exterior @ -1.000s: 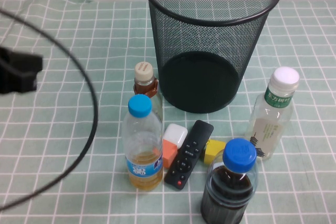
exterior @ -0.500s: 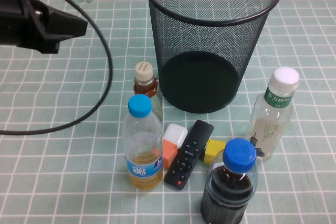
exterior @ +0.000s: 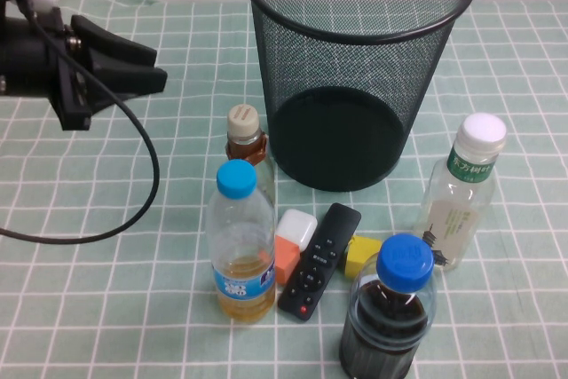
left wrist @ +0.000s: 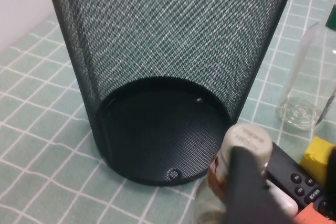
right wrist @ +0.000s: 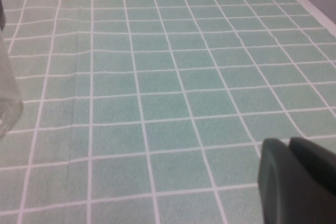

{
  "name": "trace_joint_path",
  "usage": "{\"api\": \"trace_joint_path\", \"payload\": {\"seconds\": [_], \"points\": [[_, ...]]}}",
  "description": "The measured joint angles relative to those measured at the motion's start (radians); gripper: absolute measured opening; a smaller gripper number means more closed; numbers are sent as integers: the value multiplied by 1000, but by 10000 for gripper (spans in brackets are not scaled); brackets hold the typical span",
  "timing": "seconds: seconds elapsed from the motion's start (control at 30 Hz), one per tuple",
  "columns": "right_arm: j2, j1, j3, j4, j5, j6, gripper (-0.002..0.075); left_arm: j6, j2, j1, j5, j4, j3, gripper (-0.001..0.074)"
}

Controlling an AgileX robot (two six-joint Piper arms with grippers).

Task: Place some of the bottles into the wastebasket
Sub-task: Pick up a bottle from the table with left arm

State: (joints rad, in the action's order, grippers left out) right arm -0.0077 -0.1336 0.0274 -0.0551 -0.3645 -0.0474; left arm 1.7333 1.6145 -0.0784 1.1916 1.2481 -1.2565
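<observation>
The black wire-mesh wastebasket stands at the back centre and is empty; it also shows in the left wrist view. The small beige-capped bottle stands just left of its base. The taller white-capped bottle with a green label stands to the right. My left gripper is open, raised at the left and pointing right, apart from the bottles. In the left wrist view my left gripper has one finger in front of the small bottle's cap. My right gripper is shut and empty over bare cloth.
A blue-capped bottle of yellow liquid and a blue-capped dark-liquid bottle stand in front. Between them lie a black remote, a white-and-orange block and a yellow block. A green checked cloth covers the table.
My left arm has swung in from the left edge toward the right, and its open fingers now point at the wastebasket side. The bottles have not moved.
</observation>
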Motion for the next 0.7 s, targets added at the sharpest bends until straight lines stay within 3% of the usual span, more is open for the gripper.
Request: {"api": "trace_joint_path", "payload": {"seconds": [0.1, 0.2, 0.7], "points": [[0, 0, 0, 0, 0, 0, -8, 7, 31, 0, 0, 14, 0, 436], [0, 0, 0, 0, 0, 0, -8, 35, 62, 0, 0, 46, 0, 526], [0, 0, 0, 0, 0, 0, -8, 171, 112, 125, -27, 93, 0, 542]]}}
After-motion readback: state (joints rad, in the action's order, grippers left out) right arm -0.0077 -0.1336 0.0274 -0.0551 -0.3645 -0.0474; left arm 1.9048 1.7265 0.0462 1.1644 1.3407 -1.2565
